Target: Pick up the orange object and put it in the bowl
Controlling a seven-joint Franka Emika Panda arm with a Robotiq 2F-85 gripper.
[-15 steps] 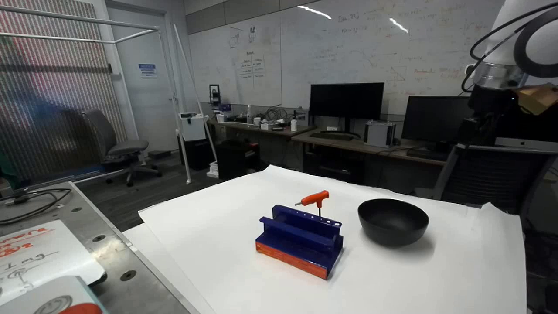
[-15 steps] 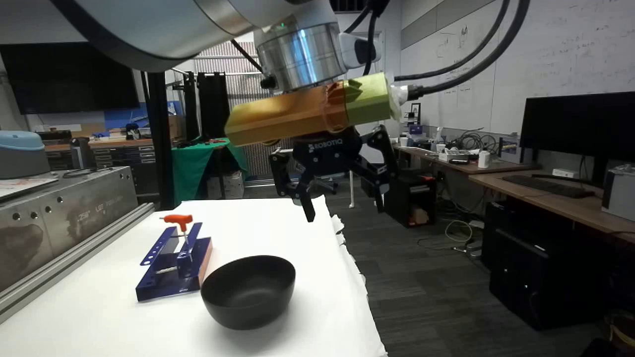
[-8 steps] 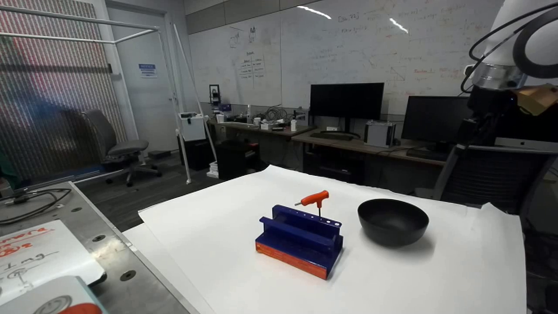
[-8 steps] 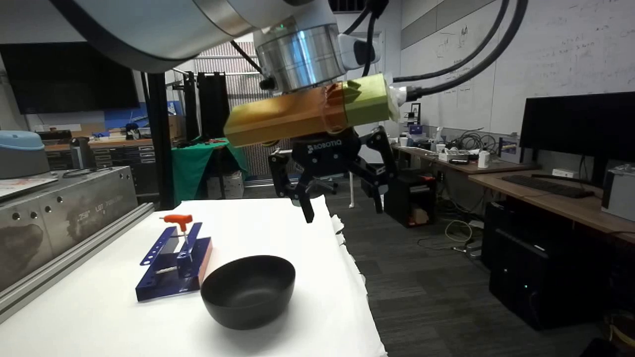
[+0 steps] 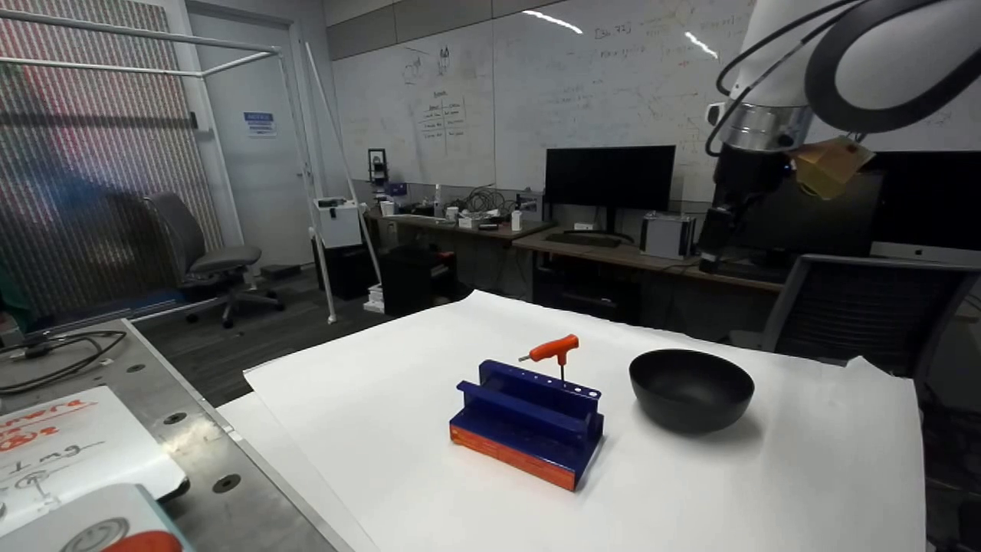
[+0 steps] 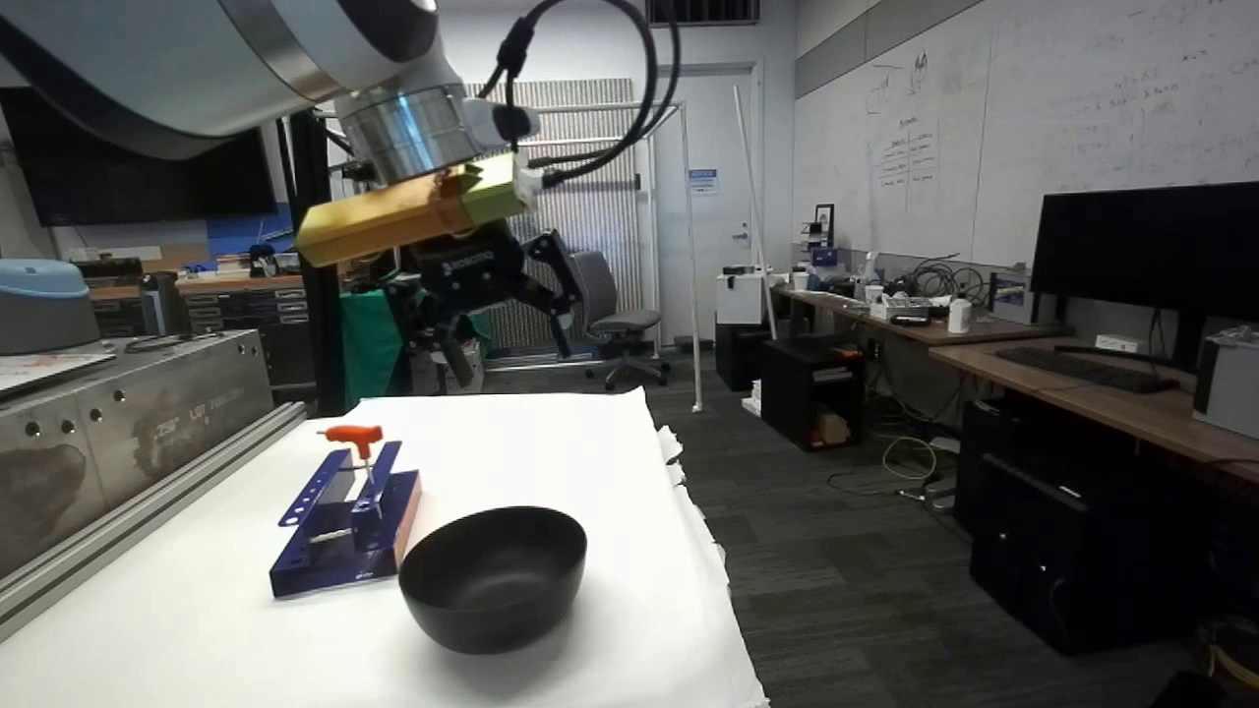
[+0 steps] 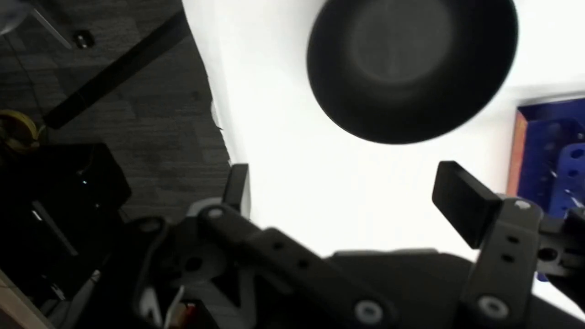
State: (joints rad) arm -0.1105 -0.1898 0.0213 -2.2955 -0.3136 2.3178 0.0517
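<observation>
Your ROBOTIQ-marked gripper (image 6: 511,364): jaws wide apart | orange T-handle (image 5: 553,349): standing in blue rack (image 5: 529,412) | bowl (image 5: 690,410): near rack | door sign (image 5: 260,121): "NOTICE"

An orange-handled T-shaped tool (image 5: 553,350), a round matte-black bowl (image 5: 691,402) and a dark-blue rack (image 5: 529,417) banded with orange are seen.

Wrist view chops the bowl (image 7: 402,109) at its top edge and the blue rack (image 7: 541,155) at its right edge, and the gripper (image 7: 351,194) covers a bit more of that rack. No idea what the cut-off yellow thing (image 7: 18,130) far left is. The arm (image 6: 187,64) runs out of both exterior views; whiteboard (image 5: 567,100) mostly too faint to read.
</observation>
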